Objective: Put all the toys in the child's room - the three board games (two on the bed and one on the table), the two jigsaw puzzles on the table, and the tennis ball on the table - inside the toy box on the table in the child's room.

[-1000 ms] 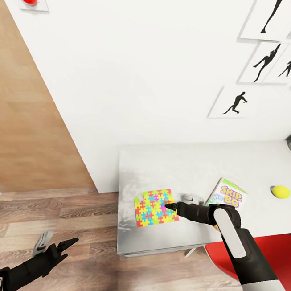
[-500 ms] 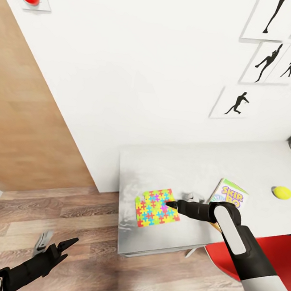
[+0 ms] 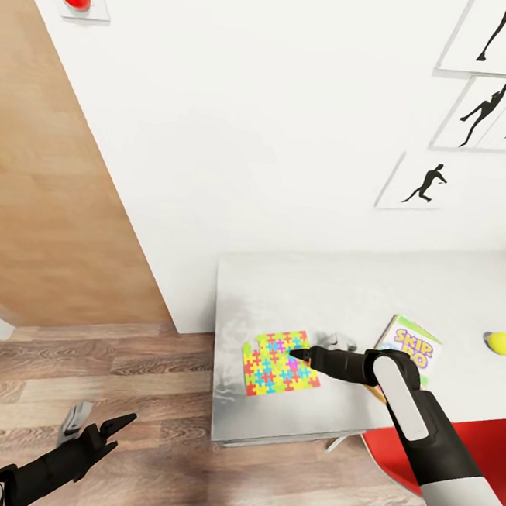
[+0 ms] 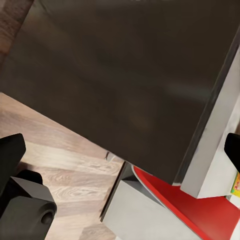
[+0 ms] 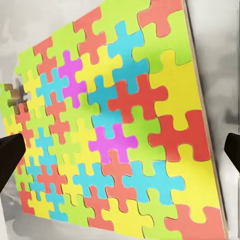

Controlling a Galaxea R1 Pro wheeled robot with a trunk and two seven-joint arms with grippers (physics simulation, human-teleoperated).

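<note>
Puzzle (image 3: pixel 282 363) lies thin, stiff and flat on the worktop (image 3: pixel 319 291), so we judge our spread, empty right tool (image 3: pixel 298 354) must pinch its edge.

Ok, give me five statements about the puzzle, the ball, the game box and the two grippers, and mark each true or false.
1. The jigsaw puzzle lies flat on the table. True.
2. The right gripper is over the puzzle. True.
3. The tennis ball sits on the puzzle. False: it rests on the table, well apart.
4. The left gripper holds the SKIP-BO box. False: it hangs empty above the floor.
5. The SKIP-BO box is on the floor. False: it lies on the table.
</note>
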